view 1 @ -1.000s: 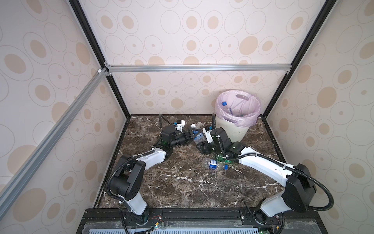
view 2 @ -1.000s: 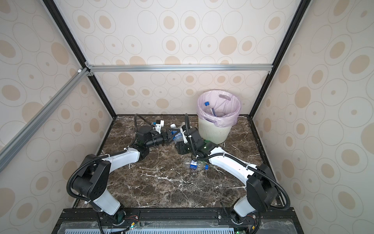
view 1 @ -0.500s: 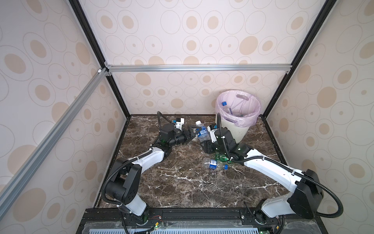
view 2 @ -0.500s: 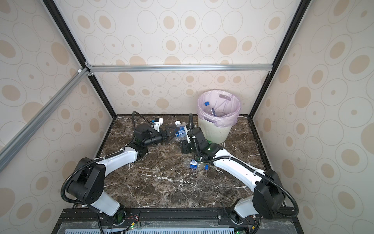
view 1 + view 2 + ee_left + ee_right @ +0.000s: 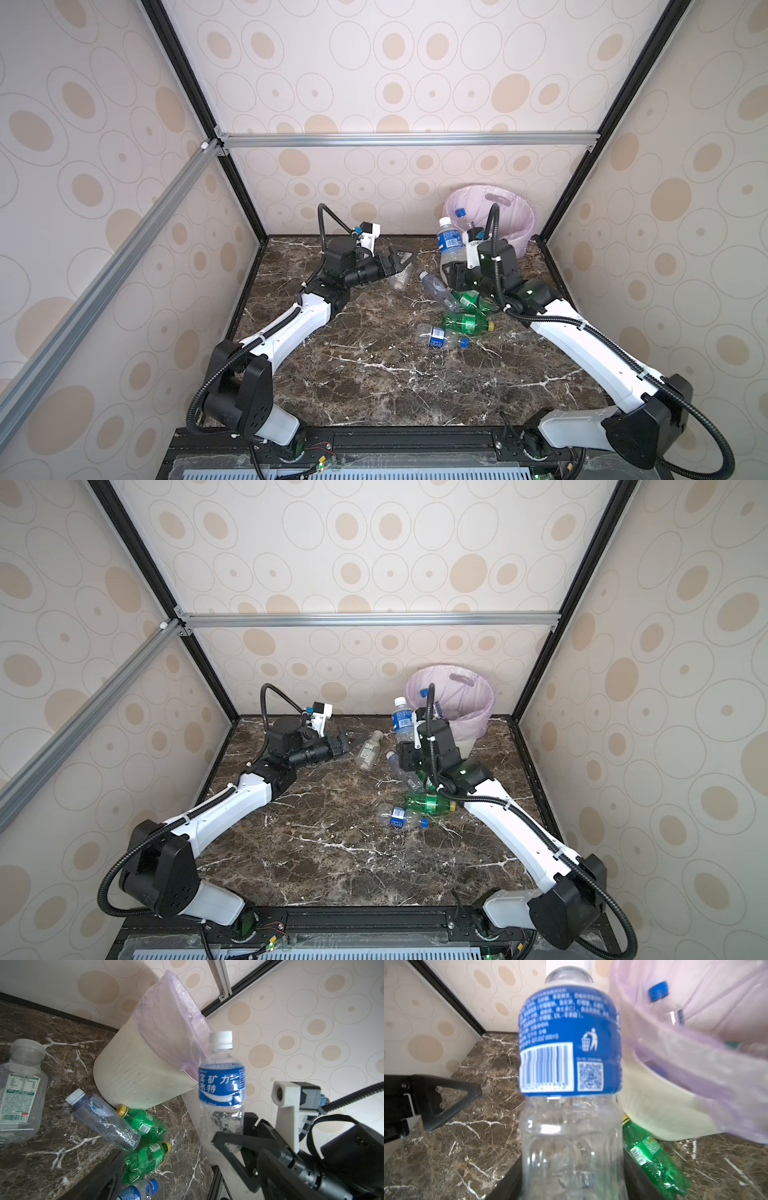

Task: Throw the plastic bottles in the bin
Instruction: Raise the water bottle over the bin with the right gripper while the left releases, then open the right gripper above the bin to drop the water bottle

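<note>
Centre right, right gripper [image 5: 453,272] pinches an upright blue-label bottle [image 5: 449,243] beside the bin [image 5: 525,226]; left gripper [image 5: 400,259] stands spread mid-frame

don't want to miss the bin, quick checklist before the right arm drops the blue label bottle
1. Grip: right pincer is shut low on the blue-label bottle, which stands upright: ok.
2. Bottle over the bin opening: it hangs beside the rim, not over it: not ok.
3. Bottle base higher than the rim: cannot tell.
4. Room in the bin: one blue-capped bottle shows inside, with space around it: ok.
5. Left pincer out of the path: open, next to the lying square clear bottle, away from the bin: ok.
</note>
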`<state>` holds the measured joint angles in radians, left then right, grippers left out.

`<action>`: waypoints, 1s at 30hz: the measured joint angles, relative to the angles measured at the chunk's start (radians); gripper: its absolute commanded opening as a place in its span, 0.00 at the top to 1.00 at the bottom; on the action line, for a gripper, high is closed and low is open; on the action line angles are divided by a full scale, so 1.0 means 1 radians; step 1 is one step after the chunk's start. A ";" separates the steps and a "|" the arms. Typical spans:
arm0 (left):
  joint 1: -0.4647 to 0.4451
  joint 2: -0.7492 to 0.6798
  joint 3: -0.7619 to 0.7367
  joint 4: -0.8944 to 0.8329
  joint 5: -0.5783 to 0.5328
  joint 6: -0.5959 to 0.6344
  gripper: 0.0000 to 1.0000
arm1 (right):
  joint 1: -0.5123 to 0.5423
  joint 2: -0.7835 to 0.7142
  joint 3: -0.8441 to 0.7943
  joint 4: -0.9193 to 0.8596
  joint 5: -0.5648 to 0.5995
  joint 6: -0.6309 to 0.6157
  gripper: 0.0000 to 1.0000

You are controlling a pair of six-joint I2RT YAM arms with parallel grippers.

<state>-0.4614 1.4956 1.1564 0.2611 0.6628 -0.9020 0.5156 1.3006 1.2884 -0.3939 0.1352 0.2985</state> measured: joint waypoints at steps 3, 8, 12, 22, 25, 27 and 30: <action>-0.049 0.000 0.082 -0.092 -0.043 0.087 0.01 | -0.057 -0.004 0.074 -0.027 0.000 -0.018 0.51; -0.159 0.015 0.255 -0.228 -0.117 0.238 0.01 | -0.137 -0.004 0.200 -0.084 0.018 -0.056 0.52; -0.227 0.052 0.398 -0.307 -0.184 0.348 0.01 | -0.174 -0.004 0.321 -0.117 0.043 -0.093 0.51; -0.286 0.196 0.648 -0.437 -0.304 0.537 0.01 | -0.183 -0.004 0.591 -0.103 0.089 -0.198 0.51; -0.287 0.235 0.710 -0.465 -0.324 0.583 0.01 | -0.187 0.016 0.638 -0.096 0.103 -0.220 0.51; -0.288 0.255 0.742 -0.481 -0.337 0.617 0.01 | -0.198 0.057 0.665 -0.091 0.105 -0.223 0.51; -0.290 0.291 0.799 -0.518 -0.399 0.676 0.01 | -0.242 0.152 0.695 -0.106 0.090 -0.204 0.40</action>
<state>-0.7509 1.7870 1.9556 -0.2573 0.2642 -0.2260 0.2733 1.4525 1.9839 -0.4999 0.2256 0.0940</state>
